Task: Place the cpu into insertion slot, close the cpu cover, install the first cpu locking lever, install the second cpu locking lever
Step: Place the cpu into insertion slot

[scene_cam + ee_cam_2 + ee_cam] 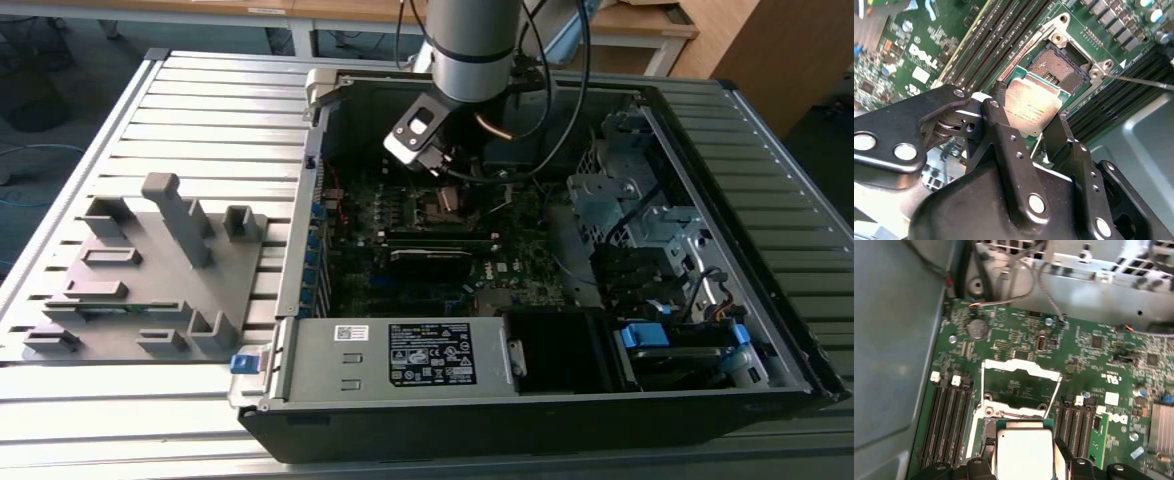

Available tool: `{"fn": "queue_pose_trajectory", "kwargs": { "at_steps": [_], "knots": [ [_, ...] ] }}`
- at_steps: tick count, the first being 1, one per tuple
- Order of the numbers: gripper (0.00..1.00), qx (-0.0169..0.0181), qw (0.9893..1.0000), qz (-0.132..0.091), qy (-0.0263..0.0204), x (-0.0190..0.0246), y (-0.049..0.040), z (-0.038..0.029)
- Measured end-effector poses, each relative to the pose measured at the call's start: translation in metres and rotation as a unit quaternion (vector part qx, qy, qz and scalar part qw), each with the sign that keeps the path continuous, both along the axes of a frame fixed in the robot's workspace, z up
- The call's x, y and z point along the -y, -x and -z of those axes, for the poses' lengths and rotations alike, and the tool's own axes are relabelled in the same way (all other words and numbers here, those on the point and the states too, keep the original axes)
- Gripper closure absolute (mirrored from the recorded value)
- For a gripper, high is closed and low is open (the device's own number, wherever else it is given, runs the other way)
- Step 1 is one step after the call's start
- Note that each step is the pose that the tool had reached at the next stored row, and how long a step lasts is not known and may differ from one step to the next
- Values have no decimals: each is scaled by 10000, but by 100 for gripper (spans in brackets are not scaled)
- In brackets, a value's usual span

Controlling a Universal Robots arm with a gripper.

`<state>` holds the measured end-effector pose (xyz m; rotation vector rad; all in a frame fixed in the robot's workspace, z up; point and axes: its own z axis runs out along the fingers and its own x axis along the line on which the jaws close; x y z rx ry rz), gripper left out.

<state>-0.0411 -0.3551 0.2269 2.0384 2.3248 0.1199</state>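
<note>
My gripper (1029, 122) is shut on the cpu (1031, 102), a flat square chip with a dull silver top, gripped by two opposite edges between the black fingers (1004, 135). The chip hangs tilted just above the motherboard, partly over the insertion slot (1059, 62), whose dark pin field shows beyond the chip. In the first wrist view the cpu (1024, 452) sits in the gripper (1024, 460), and beyond it the cpu cover (1019, 366) stands open as a silvery frame. In the exterior view the gripper (447, 170) hovers over the insertion slot (449, 205) inside the case.
Long black memory slots (946, 415) flank the socket on both sides. A thin metal lever rod (1144, 82) sticks out beside the socket. The case walls (320, 150), a drive cage (627, 200) and the power supply (400, 355) ring the board. A grey fixture (147, 270) lies outside.
</note>
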Motion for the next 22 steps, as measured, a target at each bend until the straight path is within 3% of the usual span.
{"fn": "queue_pose_trajectory", "kwargs": {
  "at_steps": [5,22],
  "knots": [
    [46,-1,9993,387,1,1,0,7],
    [46,0,9981,619,0,-85,64,18]
  ]
}}
